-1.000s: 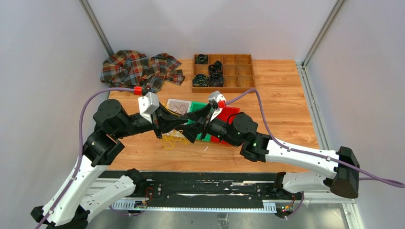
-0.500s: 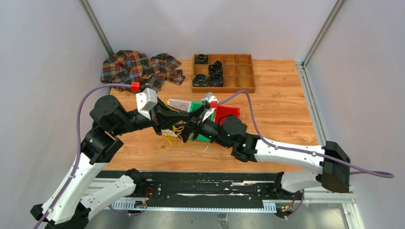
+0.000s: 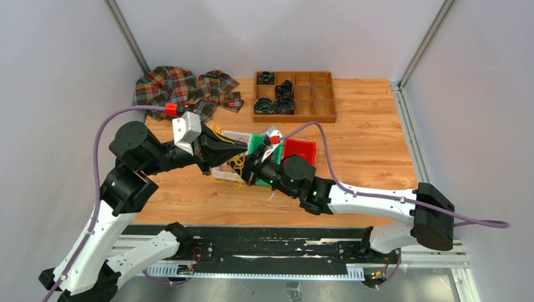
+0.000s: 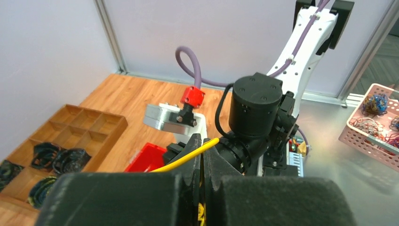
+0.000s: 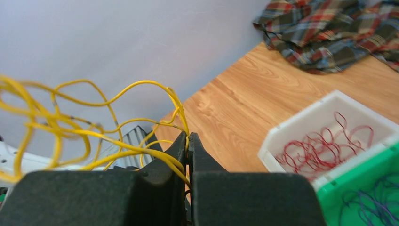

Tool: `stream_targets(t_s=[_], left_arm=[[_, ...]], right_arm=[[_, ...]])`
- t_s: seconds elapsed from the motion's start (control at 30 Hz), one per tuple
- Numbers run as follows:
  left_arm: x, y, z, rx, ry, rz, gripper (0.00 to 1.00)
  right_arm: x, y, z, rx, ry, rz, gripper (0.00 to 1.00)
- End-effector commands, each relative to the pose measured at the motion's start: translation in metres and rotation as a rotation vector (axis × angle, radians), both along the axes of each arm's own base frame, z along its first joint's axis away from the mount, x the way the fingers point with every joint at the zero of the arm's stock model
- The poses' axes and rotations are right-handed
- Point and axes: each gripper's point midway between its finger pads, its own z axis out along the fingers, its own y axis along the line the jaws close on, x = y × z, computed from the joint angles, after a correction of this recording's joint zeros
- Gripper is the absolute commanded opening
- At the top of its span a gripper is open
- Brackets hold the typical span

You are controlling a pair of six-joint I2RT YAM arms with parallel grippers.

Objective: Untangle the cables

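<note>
A tangle of yellow cables (image 3: 235,170) hangs between my two grippers above the table, in front of the bins. My left gripper (image 3: 237,153) is shut on one yellow cable (image 4: 187,157); in its wrist view the strand crosses the closed tips (image 4: 203,141). My right gripper (image 3: 249,167) faces it from the right and is shut on several yellow strands (image 5: 94,117), pinched at its tips (image 5: 188,137). Red cables (image 5: 324,146) lie in a white bin (image 5: 301,123). Dark purple-blue cables (image 5: 371,200) lie in a green bin (image 5: 390,155).
A white bin (image 3: 232,134), a green bin (image 3: 256,143) and a red bin (image 3: 300,151) stand side by side mid-table. A wooden compartment tray (image 3: 318,95) with black coiled bands is at the back. A plaid cloth (image 3: 182,88) lies back left.
My right gripper has gone from open to shut on the yellow cables. My left gripper has risen a little, my right gripper has come down a little, and the yellow tangle has risen off the table.
</note>
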Motion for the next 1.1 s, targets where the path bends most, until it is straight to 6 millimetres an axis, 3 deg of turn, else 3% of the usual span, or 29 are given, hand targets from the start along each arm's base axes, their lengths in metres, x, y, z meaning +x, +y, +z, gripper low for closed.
stream_targets(t_s=[0.0,0.23,0.37,0.7,1.07], left_arm=[[-0.01,0.008,0.031,-0.021,-0.112,-0.003,0.01],[-0.019,0.029,0.079,-0.011,-0.303,0.064,0.01],[-0.023,0.043,0.11,-0.005,-0.433,0.123,0.01],[-0.025,0.093,0.208,-0.106,-0.756,0.406,0.01],[-0.028,0.119,0.254,-0.199,-0.877,0.555,0.01]], right_arm=[[0.013,-0.03,-0.036,-0.059,0.067,-0.13,0.01],[0.033,-0.085,-0.099,-0.123,0.228,-0.261,0.0],[0.031,-0.102,-0.132,-0.177,0.304,-0.289,0.01],[0.004,-0.099,-0.19,-0.371,0.448,-0.21,0.03],[0.001,-0.1,-0.208,-0.471,0.461,-0.217,0.05]])
